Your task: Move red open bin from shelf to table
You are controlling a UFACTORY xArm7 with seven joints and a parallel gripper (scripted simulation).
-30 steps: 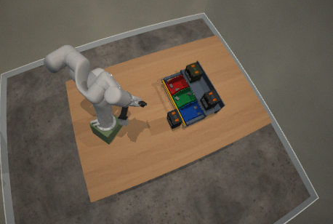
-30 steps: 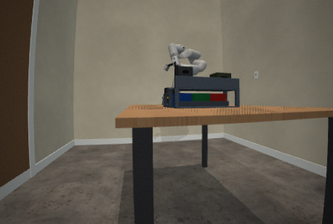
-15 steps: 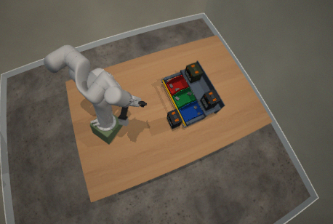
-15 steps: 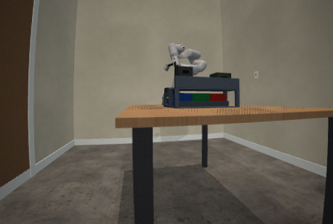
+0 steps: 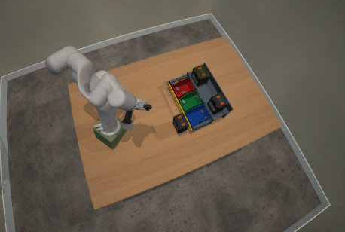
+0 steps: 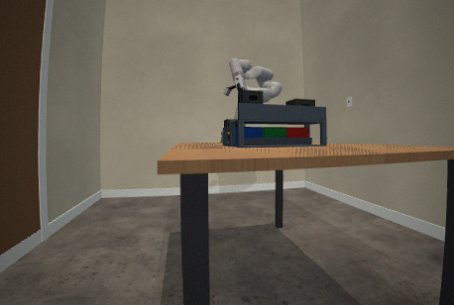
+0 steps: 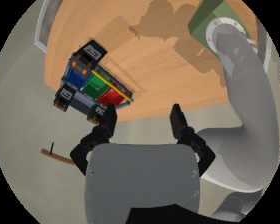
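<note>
The red open bin (image 5: pixel 184 87) (image 6: pixel 297 133) (image 7: pixel 111 96) sits at one end of the row on the grey shelf (image 5: pixel 210 93) (image 6: pixel 283 113), with small grey parts in it. The green bin (image 5: pixel 191 102) (image 6: pixel 274 133) (image 7: pixel 95 84) is beside it in the middle. The blue bin (image 5: pixel 197 116) (image 6: pixel 253 132) (image 7: pixel 76 80) is at the other end. The open fronts face the robot's side, behind a yellow front strip. My gripper (image 7: pixel 143 110) is open and empty, high above the table and well away from the red bin, on the robot's side of the shelf.
Two dark boxes with orange marks (image 5: pixel 201 74) (image 5: pixel 218 103) stand on the shelf's top deck, behind the bins. A third dark box (image 5: pixel 181 123) stands on the wooden table (image 5: pixel 151 161) (image 6: pixel 347 154), in front of the blue bin's end. The deck overhangs the bins' backs.
</note>
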